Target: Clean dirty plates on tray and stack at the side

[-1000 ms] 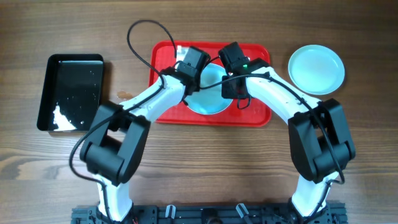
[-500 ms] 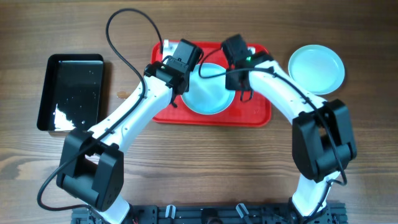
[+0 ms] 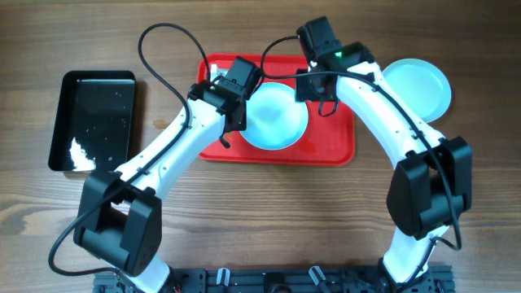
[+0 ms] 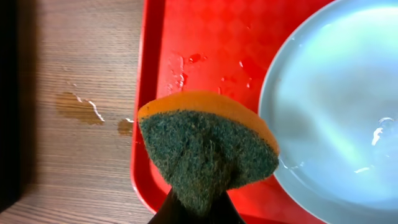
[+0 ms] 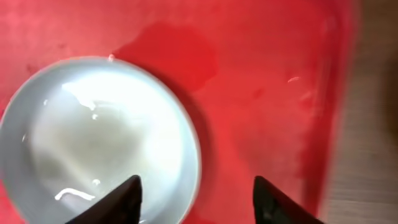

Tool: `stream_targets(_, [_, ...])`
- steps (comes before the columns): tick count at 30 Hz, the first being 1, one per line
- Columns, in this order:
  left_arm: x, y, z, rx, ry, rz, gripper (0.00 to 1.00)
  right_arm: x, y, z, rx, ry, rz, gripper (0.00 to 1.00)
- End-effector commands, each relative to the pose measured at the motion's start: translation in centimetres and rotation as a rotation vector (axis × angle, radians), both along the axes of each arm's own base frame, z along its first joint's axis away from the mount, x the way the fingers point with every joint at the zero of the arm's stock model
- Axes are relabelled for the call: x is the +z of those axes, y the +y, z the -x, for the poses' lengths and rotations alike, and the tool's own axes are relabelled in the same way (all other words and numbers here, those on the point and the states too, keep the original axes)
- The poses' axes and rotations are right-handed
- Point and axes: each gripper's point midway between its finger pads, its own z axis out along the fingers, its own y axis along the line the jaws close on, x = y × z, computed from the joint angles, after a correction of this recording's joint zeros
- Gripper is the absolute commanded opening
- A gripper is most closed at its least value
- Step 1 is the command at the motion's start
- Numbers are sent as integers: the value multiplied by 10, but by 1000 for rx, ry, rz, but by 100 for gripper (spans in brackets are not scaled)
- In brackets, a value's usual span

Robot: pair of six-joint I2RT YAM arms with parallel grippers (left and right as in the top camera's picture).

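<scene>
**A:** How many plates?
**B:** Two in sight: one plate (image 3: 277, 122) on the red tray (image 3: 330, 148), and another plate (image 3: 423, 89) on the table (image 3: 260, 212) to the right. I cannot tell whether more lie under that one.
**A:** And trays?
**B:** Two: one red, and one black tray (image 3: 96, 76).
**A:** Sponges?
**B:** One sponge (image 4: 208, 149), green-faced with an orange back.
**A:** Arms?
**B:** Two: a left arm (image 3: 175, 146) and a right arm (image 3: 383, 106).
**A:** Tables?
**B:** Just the one.
</scene>
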Motion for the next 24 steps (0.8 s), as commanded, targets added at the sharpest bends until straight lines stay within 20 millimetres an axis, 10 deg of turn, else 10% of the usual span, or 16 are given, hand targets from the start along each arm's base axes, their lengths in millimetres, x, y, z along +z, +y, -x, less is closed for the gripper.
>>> stream_targets(1, [0,-12,3,-1,21,80,4,-54,22,29,66,147,-119,60])
stream_targets(14, [1,-15,0,-2,7,93,4,-88,16,38,60,155,-106,52])
stream_targets(24, [1,-16,-1,-3,4,96,4,-93,0,27,17,106,-57,13])
